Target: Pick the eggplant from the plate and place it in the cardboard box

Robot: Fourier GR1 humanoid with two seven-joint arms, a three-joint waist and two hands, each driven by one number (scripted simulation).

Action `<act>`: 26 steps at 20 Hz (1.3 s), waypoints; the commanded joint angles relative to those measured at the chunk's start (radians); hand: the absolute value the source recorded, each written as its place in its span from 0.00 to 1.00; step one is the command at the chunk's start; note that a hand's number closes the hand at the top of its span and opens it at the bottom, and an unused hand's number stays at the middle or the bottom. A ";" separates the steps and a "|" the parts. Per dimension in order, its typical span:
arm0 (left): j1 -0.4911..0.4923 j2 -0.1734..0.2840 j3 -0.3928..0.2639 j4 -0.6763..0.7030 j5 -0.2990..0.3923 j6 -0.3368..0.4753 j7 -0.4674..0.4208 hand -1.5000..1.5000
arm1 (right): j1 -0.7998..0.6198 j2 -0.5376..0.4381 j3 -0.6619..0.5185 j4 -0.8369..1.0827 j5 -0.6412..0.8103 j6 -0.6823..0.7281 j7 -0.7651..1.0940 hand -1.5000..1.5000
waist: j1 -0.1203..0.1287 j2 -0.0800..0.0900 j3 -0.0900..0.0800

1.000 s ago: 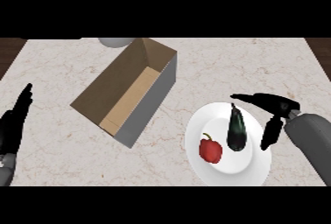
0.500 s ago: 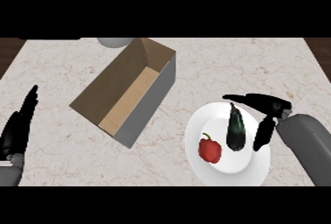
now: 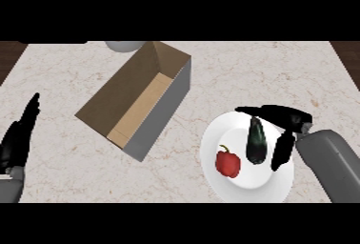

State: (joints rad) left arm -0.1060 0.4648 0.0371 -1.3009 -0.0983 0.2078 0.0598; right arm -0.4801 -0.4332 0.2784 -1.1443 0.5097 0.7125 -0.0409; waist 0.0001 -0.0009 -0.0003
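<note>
So the eggplant [image 3: 256, 141] was lying on the white plate [image 3: 243, 187] at about 4 o'clock on the counter [image 3: 70, 62], with a red pepper [image 3: 227, 162] just beside it at its 8 o'clock. The right hand [image 3: 285, 119] was spread open around the eggplant's top and right side, holding nothing; whether it touched was hard to tell. The box [image 3: 137, 100] sat open at center-left, well apart. The left hand [image 3: 20, 133] rested straight-fingered at 9 o'clock, forearm cut off. A grey round thing [image 3: 123, 45] at 11 o'clock was mostly cropped.
</note>
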 commanded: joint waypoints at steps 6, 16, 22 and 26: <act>0.035 0.000 0.061 -0.043 0.006 -0.072 -0.010 0.50 | -0.009 0.120 0.006 0.056 0.112 0.004 0.123 0.00 | 0.009 0.001 0.000; -0.013 -0.095 0.024 0.025 -0.085 -0.012 -0.033 0.50 | -0.004 0.133 -0.003 0.220 0.312 -0.382 -0.077 1.00 | 0.010 0.006 0.001; 0.057 -0.045 0.099 -0.020 -0.045 -0.070 -0.061 0.50 | -0.003 0.100 -0.026 0.137 0.375 -0.477 -0.119 1.00 | 0.007 0.001 0.000; 0.004 -0.061 0.082 0.015 -0.084 -0.051 -0.034 0.50 | -0.020 0.105 -0.030 0.019 0.403 -0.512 -0.077 1.00 | -0.005 -0.001 0.000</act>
State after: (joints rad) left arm -0.0967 0.4129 0.1144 -1.3158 -0.1663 0.1485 0.0461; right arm -0.5088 -0.3117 0.2528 -1.0324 0.8820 0.2406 -0.1330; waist 0.0049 -0.0036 -0.0020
